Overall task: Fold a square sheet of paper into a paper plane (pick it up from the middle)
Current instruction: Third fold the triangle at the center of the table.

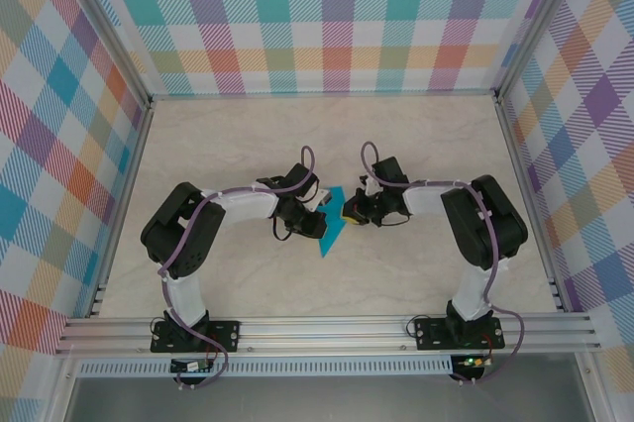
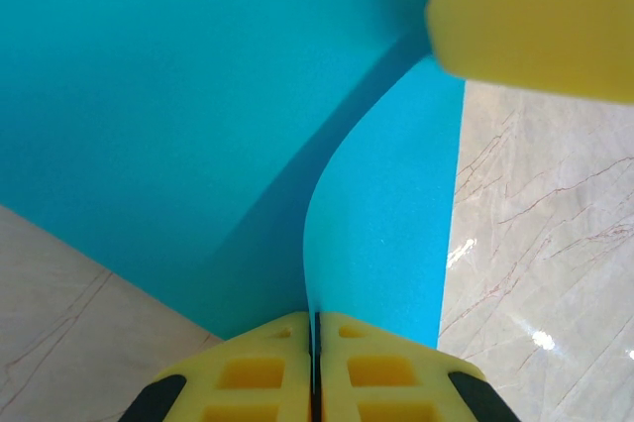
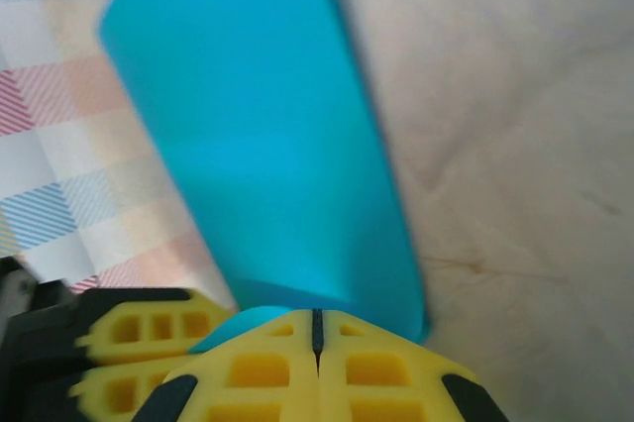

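Observation:
The teal-blue sheet of paper [image 1: 331, 226] is folded into a narrow paper-plane shape, its point toward the near edge, and lies between both grippers at mid-table. My left gripper [image 1: 316, 217] is shut on its left side. In the left wrist view a raised fold of the paper [image 2: 198, 95] runs into the closed yellow jaws of the left gripper [image 2: 315, 318]. My right gripper [image 1: 349, 212] is shut at the right side. In the right wrist view the paper [image 3: 267, 145] lies beyond the closed jaws of the right gripper [image 3: 317, 318].
The pale marble table [image 1: 416, 145] is walled by checked panels [image 1: 317, 16] at the back and both sides. An aluminium rail [image 1: 327, 331] runs along the near edge. The right gripper's yellow finger [image 2: 535, 16] is close in the left wrist view, and the left gripper's fingers [image 3: 129, 343] in the right wrist view.

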